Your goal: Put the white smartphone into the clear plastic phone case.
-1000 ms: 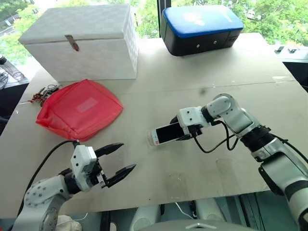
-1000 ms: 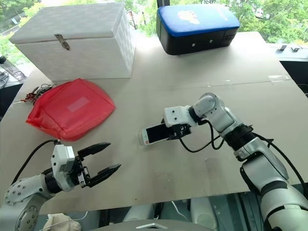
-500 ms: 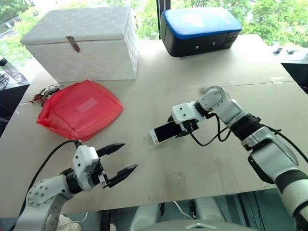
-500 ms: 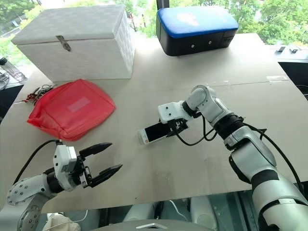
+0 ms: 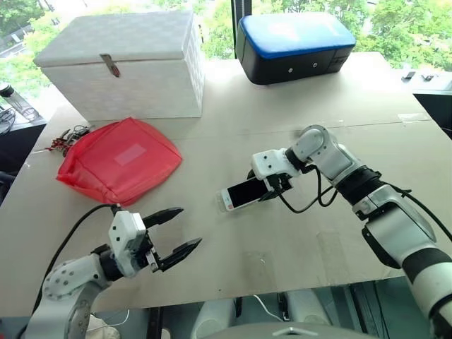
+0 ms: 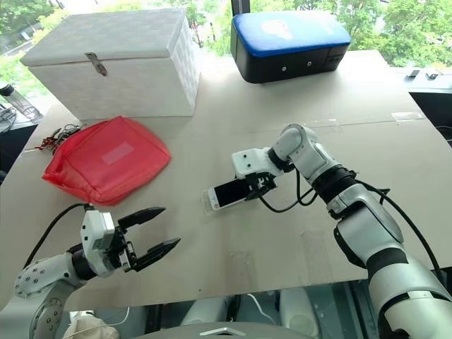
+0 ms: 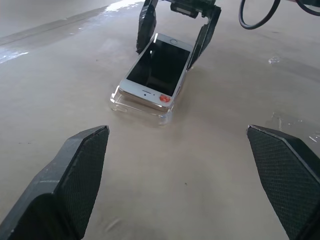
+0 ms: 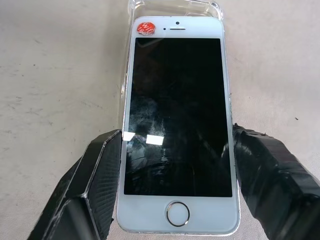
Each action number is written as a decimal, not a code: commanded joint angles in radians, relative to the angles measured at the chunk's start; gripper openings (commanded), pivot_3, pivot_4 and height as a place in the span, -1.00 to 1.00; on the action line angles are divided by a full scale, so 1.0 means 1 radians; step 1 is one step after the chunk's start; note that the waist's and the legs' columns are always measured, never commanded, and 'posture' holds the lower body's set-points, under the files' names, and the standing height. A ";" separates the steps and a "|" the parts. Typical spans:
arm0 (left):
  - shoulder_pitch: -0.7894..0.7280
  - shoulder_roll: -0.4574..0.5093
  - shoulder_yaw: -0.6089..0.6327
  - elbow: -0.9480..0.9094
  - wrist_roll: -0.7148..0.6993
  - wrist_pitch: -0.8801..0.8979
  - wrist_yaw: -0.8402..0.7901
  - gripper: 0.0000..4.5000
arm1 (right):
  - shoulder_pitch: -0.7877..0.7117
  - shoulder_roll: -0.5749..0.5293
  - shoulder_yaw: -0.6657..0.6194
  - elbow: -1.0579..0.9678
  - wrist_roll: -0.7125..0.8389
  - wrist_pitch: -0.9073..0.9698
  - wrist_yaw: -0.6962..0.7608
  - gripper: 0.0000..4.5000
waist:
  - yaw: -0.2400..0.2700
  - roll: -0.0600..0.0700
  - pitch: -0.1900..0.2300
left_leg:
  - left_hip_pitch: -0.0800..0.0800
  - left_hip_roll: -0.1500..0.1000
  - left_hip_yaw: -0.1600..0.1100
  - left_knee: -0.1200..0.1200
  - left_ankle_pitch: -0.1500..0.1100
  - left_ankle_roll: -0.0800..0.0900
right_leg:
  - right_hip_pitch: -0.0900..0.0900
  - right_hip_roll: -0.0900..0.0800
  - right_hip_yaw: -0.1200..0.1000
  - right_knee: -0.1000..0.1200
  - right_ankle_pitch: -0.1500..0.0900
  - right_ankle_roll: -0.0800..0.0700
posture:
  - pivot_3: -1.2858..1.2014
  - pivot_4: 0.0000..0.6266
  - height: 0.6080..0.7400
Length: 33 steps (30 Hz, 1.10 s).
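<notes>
Right tool (image 5: 272, 189) grips white smartphone (image 5: 243, 193) by its long edges, mid-tabletop. Far end sits tilted in the clear plastic phone case (image 7: 141, 106), home-button end raised. Long axis runs straight ahead of the tool. Left tool (image 5: 171, 234) spread wide, empty, near front edge.

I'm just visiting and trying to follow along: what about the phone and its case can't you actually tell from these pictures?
- Whether the white smartphone is fully seated in the clear plastic phone case: the phone covers most of the case.
- The phone's back and the case floor: hidden beneath the phone.
- How firmly the right hand grips: its fingers flank the phone's long edges, contact unclear.
- The red sticker: too small to read.
</notes>
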 commanded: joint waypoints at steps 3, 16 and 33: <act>-0.017 0.016 -0.005 0.010 0.001 -0.020 -0.010 1.00 | 0.028 -0.015 0.021 0.010 -0.045 0.023 0.020 0.28 | 0.000 0.000 0.000 | 0.000 0.000 0.000 0.000 0.000 0.000 | 0.000 0.000 0.000 0.000 0.000 0.000 | 0.03 -0.52 1.00; -0.002 0.010 -0.008 0.008 0.007 -0.033 -0.005 1.00 | 0.067 -0.083 -0.154 -0.248 0.060 0.130 -0.047 0.98 | -0.004 0.001 0.001 | -0.006 0.000 0.000 0.000 0.000 0.000 | -0.005 0.000 0.000 0.000 0.000 0.000 | 0.03 -0.52 1.00; -0.059 0.024 -0.032 0.030 0.012 -0.026 0.007 1.00 | 0.263 0.002 -0.086 -0.399 0.114 0.391 -0.216 -0.99 | -0.001 0.001 0.001 | -0.007 0.000 0.001 0.000 0.000 0.000 | -0.008 0.000 0.001 0.001 0.000 0.000 | 0.03 -0.52 1.00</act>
